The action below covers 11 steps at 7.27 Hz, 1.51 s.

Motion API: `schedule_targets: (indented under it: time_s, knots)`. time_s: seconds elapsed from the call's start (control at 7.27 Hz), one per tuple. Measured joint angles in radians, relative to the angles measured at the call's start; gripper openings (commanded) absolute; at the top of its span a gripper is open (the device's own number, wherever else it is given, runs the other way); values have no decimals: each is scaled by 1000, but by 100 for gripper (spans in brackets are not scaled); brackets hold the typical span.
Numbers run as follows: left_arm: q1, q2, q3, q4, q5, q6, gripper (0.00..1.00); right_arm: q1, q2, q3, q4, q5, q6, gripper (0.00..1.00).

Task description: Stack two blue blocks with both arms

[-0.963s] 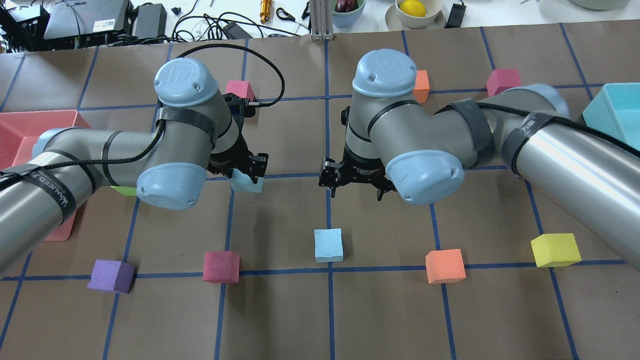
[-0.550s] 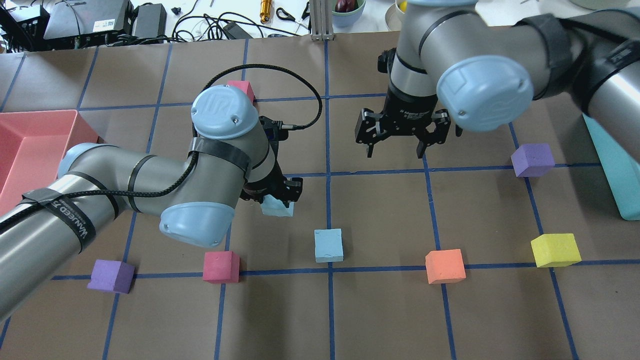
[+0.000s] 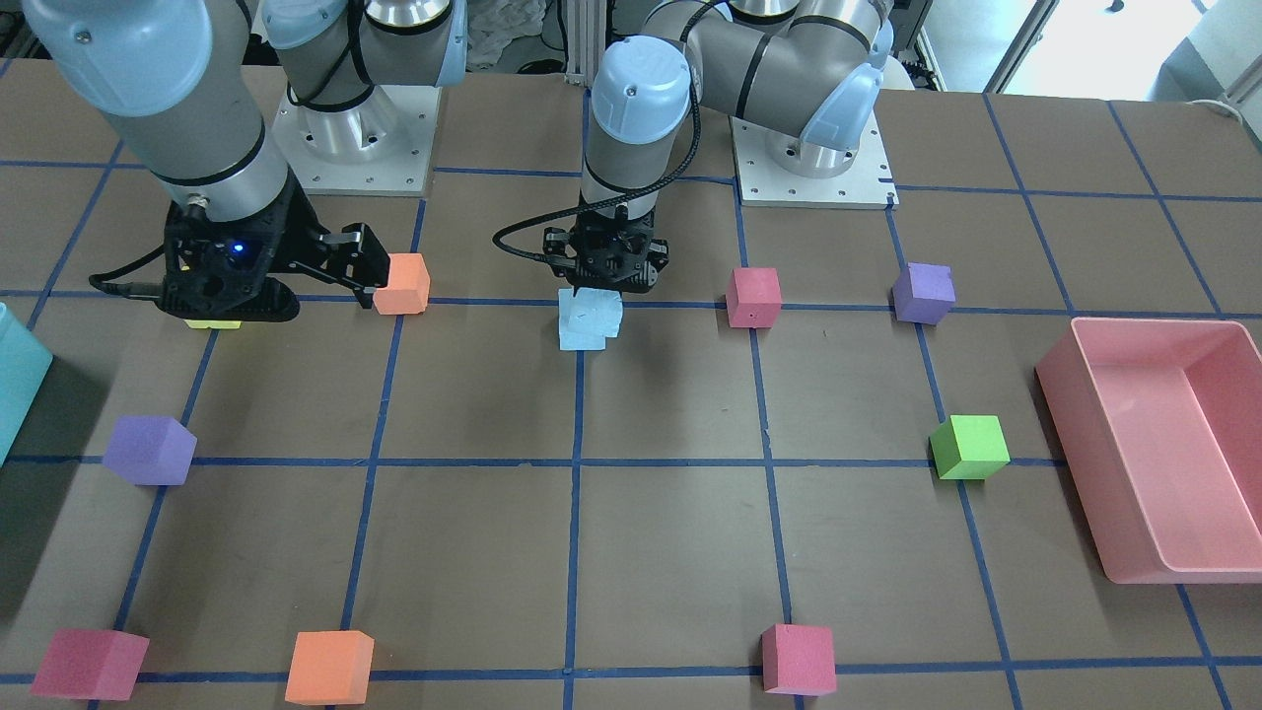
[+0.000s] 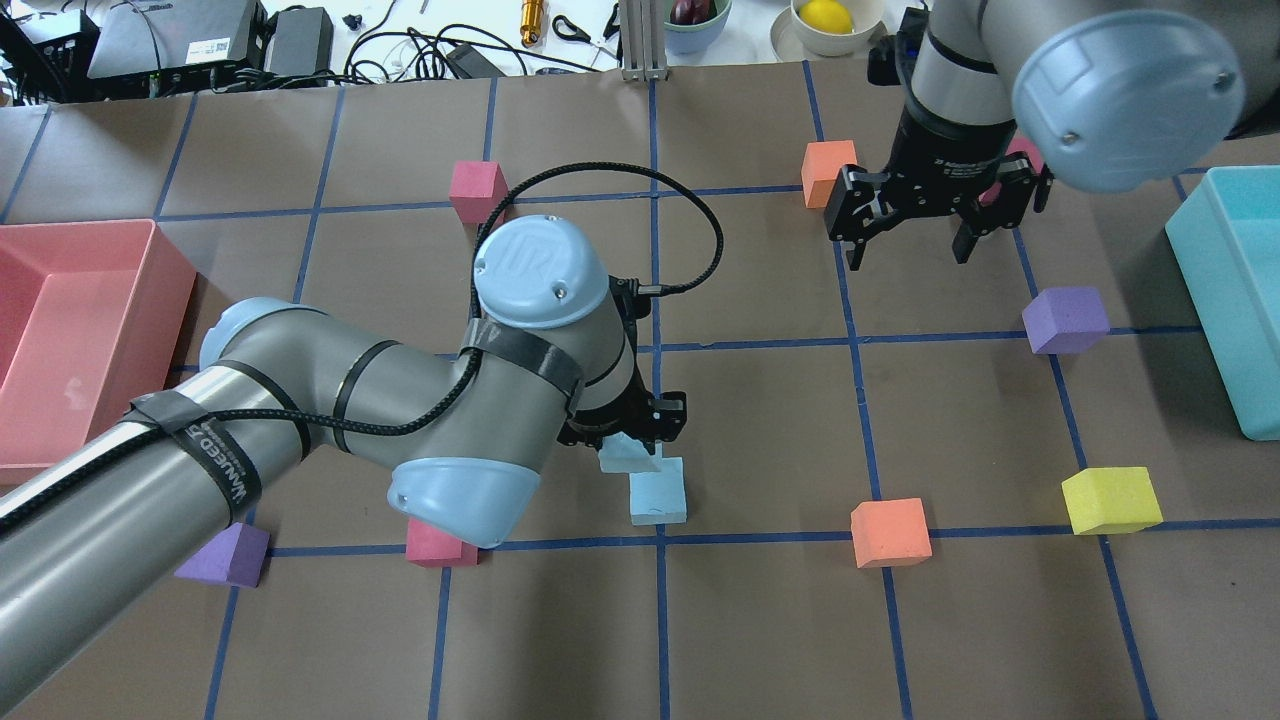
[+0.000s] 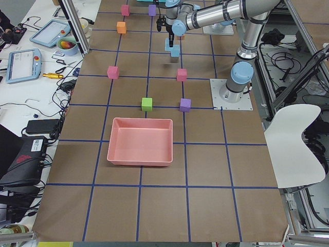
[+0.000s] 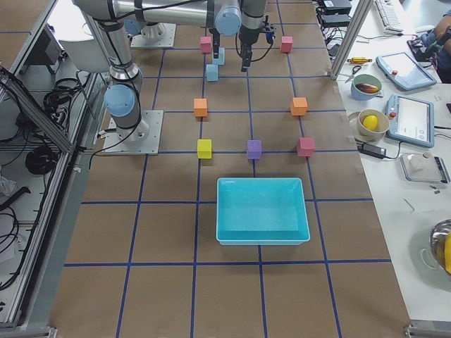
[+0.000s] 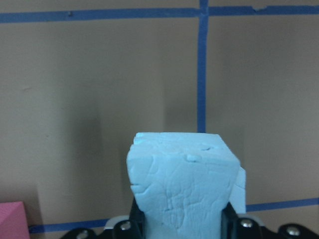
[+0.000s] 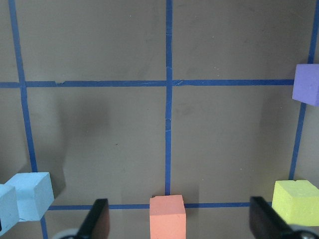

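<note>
Left gripper (image 4: 632, 437) is clamped on the held blue block (image 4: 626, 456). The 2nd blue block (image 4: 660, 495) rests on the table (image 4: 780, 620), just beneath it and offset slightly to the robot's right; the 2 overlap in the overhead view. Right gripper (image 4: 905, 245): jaws spread, empty, well apart. The left arm is nearer.

Overhead: left arm (image 4: 300, 420) covers the top edge of the crimson cube (image 4: 440, 550) and a corner of the purple cube (image 4: 222, 556). Left gripper (image 4: 632, 440) hides the top of the held blue block (image 4: 625, 460); whether it touches the lower blue block (image 4: 658, 497), can't tell. Front view: yellow cube (image 3: 215, 323) is just a sliver behind the right gripper (image 3: 281, 301). Teal bin (image 4: 1225, 300) and pink bin (image 4: 90, 330) cut by frame edges. Side views: jaws too small to read.
</note>
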<state>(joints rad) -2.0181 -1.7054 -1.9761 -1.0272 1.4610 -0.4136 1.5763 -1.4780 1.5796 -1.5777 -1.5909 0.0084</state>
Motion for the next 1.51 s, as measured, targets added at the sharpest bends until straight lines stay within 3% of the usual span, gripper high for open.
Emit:
schedule_targets:
  time_s: [0.14,0.69,0.83,1.51]
  knots:
    - [-15,-4,2,0,-3,-14,29,-11,-20,-3,-4,-4,2,100]
    - [-25,-21,-4,-5,1,-20,88,-19,-79,-13,1,8,-8,100]
    - [-25,-32,-5,-3,2,-23,97,-20,-89,-14,3,24,-11,100]
    - [5,-11,39,-11,3,40,100,-22,-103,-7,8,47,-13,100]
